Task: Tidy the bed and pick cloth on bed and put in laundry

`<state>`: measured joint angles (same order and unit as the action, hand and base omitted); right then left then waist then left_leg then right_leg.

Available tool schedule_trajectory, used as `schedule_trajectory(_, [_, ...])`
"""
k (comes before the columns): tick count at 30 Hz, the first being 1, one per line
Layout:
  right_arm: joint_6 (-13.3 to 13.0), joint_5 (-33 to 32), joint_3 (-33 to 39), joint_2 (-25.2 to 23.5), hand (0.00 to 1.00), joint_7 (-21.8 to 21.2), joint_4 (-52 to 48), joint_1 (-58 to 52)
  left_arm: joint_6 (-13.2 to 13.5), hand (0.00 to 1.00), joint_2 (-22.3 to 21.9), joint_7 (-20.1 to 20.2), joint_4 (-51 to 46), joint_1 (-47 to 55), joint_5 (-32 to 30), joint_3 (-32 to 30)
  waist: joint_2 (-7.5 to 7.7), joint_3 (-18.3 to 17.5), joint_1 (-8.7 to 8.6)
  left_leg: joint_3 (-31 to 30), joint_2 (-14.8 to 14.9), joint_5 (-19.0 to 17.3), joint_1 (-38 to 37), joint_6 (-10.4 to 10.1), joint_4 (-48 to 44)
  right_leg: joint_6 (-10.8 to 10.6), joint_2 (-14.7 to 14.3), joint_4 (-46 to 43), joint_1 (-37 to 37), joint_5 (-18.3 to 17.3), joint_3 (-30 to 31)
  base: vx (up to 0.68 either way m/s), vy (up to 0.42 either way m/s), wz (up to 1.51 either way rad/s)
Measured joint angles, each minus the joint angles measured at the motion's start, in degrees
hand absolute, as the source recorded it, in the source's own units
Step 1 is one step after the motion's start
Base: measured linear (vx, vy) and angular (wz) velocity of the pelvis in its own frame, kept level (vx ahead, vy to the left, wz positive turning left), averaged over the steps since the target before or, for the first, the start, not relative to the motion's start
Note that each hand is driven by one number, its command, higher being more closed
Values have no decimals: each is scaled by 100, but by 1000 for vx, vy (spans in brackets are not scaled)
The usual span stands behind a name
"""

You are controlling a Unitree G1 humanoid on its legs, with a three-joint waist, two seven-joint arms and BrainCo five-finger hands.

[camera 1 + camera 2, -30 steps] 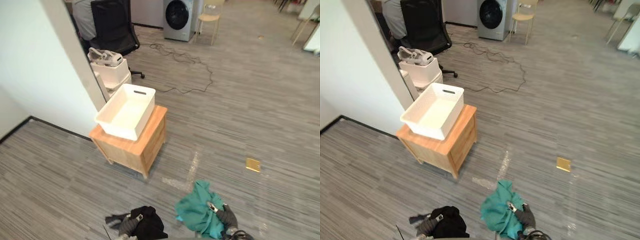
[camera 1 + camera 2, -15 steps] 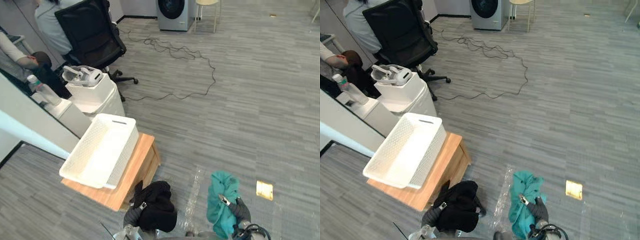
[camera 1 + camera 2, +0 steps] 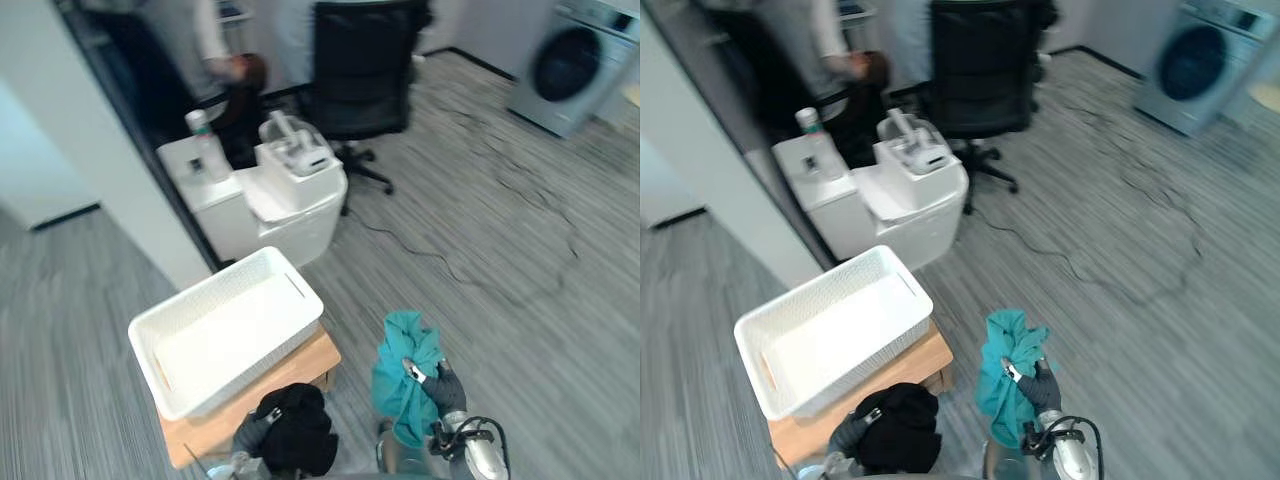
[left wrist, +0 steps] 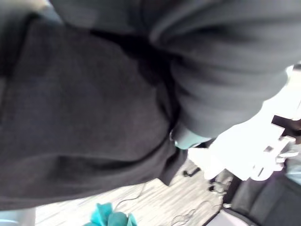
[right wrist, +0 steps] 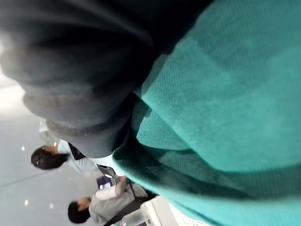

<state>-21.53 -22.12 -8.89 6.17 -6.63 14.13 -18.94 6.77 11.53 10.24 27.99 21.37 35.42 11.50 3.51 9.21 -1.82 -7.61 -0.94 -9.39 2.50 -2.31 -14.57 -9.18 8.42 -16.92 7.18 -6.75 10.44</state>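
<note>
A bundle of black cloth hangs in my left hand, whose fingers are curled round it, just in front of the wooden nightstand. My right hand is shut on a teal cloth that dangles above the floor to the right of the nightstand. The white laundry basket stands empty on the nightstand, ahead and left of both hands. Up close, the black cloth covers the left hand and the teal cloth drapes over the right.
Behind the basket stand white cabinets with a headset and a bottle on top. A black office chair and a seated person are beyond. A washing machine is far right, and a cable crosses the floor.
The whole picture has swung round, so the camera moved; the basket and nightstand now sit close in front. Both hands keep hold of their cloths.
</note>
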Motion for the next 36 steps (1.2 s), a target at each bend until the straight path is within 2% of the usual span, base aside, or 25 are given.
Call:
schedule_trajectory(1, [-17,-47,19,182,100,37,34,176,15,100,-140,15,-25,134,-7,21,-220,-119,-9,34,222,-12,128,-32,-9,125,-122,273,-147,35,-361,100,-230,93])
schedule_trajectory(2, [-76,-64,69,249,100,39,28,275,52,100,-241,29,-45,177,-19,51,-365,-155,-27,162,384,48,116,-108,65,199,-152,393,-270,55,-648,143,-331,156])
schedule_trajectory(3, [-107,-82,213,234,100,72,25,309,35,100,-325,102,-43,193,-29,167,-443,-184,-73,812,615,99,170,-160,167,320,-118,460,-455,35,-1112,91,-191,143])
schedule_trajectory(4, [-107,-85,251,227,100,89,25,318,34,100,-356,128,-51,186,-31,187,-448,-187,-70,1056,696,98,157,-160,177,347,-98,490,-526,25,-1271,89,-214,168])
schedule_trajectory(6, [-105,-80,434,215,100,273,32,310,-36,100,-387,380,-47,88,-220,286,-399,-180,-66,2457,951,83,125,-116,-32,455,131,473,-714,-37,-2007,40,-144,152])
schedule_trajectory(7, [-106,-82,493,212,100,304,37,323,-38,100,-388,418,-47,75,-231,318,-406,-184,-52,2689,1000,76,115,-104,-158,468,171,444,-713,-48,-2094,-16,-16,117])
schedule_trajectory(9, [-107,-87,683,194,100,413,188,511,-110,100,-381,470,-48,49,-235,420,-491,-199,-62,3298,1093,-71,109,181,-709,375,331,197,-680,-149,-2396,-51,102,85])
schedule_trajectory(11, [-111,-88,738,101,100,410,290,568,-163,100,-336,466,-62,45,-235,438,-379,-220,-45,3250,921,-54,120,201,-600,338,397,241,-691,-190,-2431,-94,104,55])
schedule_trajectory(14, [-172,-74,706,-109,100,393,289,541,-265,100,-220,461,-54,11,-235,457,-209,-403,-85,3113,407,365,-66,338,384,269,709,370,-684,-118,-2529,-108,131,41])
schedule_trajectory(15, [-176,-27,709,-188,100,393,289,511,-322,100,-169,460,-54,4,-236,459,-193,-469,-117,3025,208,627,-135,390,828,175,780,459,-690,-4,-2639,-106,80,43])
schedule_trajectory(19, [-174,16,914,-345,100,421,284,513,-410,100,-99,462,-54,1,-302,591,-220,-488,-214,2841,-125,1155,-485,372,2000,-2,937,649,-798,159,-2920,-125,77,42])
schedule_trajectory(20, [-179,17,1017,-407,100,477,284,515,-426,100,-90,464,-43,2,-415,673,-194,-475,-245,2845,-164,1202,-554,373,2056,-10,993,665,-889,164,-3042,-81,85,39])
schedule_trajectory(22, [-196,11,1126,-467,100,572,284,514,-433,100,-70,474,-38,0,-500,803,-144,-449,-199,2872,-256,1184,-608,406,2056,-24,1089,675,-994,160,-3120,-80,88,27])
schedule_trajectory(24, [-308,4,1142,-435,100,656,284,565,-435,100,-59,481,-40,-5,-533,803,-138,-456,-163,3080,-306,1121,-604,492,2058,118,1143,599,-976,100,-3137,-82,105,10])
schedule_trajectory(25, [-336,7,1132,-414,100,673,284,629,-436,100,-52,481,-39,-13,-535,796,-168,-439,-171,3159,-291,1102,-563,519,2057,543,1096,473,-873,-50,-3039,-4,89,17])
schedule_trajectory(26, [-353,6,1120,-410,100,689,282,640,-436,100,-22,492,-42,-16,-549,764,-145,-438,-217,3138,-287,1096,-513,528,2054,768,909,470,-812,-259,-2644,18,69,30])
schedule_trajectory(28, [-353,5,1059,-430,100,772,213,623,-436,100,67,514,-43,-21,-588,754,-75,-397,-270,2939,-335,1102,-521,536,2052,712,638,533,-855,-509,-1932,65,32,49])
schedule_trajectory(29, [-338,8,1061,-462,100,875,101,615,-440,100,115,566,-111,-12,-590,773,36,-367,-383,2718,-392,1146,-548,600,2052,732,519,573,-901,-519,-1628,125,14,85])
schedule_trajectory(30, [-333,35,1098,-453,100,996,-74,603,-442,100,229,584,-151,-49,-585,805,122,-338,-422,2526,-471,1220,-540,701,2051,770,444,547,-951,-441,-1449,126,14,86])
schedule_trajectory(32, [-320,142,1180,-399,100,1071,-209,640,-485,100,283,573,-131,-116,-584,852,144,-350,-381,2410,-526,1222,-565,737,2051,778,478,478,-1046,-377,-1504,131,34,56])
schedule_trajectory(33, [-280,297,1189,-254,100,1054,-222,806,-526,100,241,560,-132,-122,-585,867,85,-330,-372,2337,-511,1260,-639,794,2050,699,459,473,-1135,-211,-1516,124,38,34])
schedule_trajectory(35, [-236,452,1189,-110,100,1011,-248,1077,-531,100,204,557,-138,-119,-584,867,43,-319,-351,2327,-511,1258,-681,792,2052,683,452,527,-1204,-131,-1507,87,24,11])
schedule_trajectory(36, [-170,514,1192,-10,100,988,-394,1346,-540,100,191,557,-150,-132,-583,866,-5,-292,-341,2334,-510,1257,-672,791,2052,600,453,547,-1196,-69,-1491,58,9,-1])
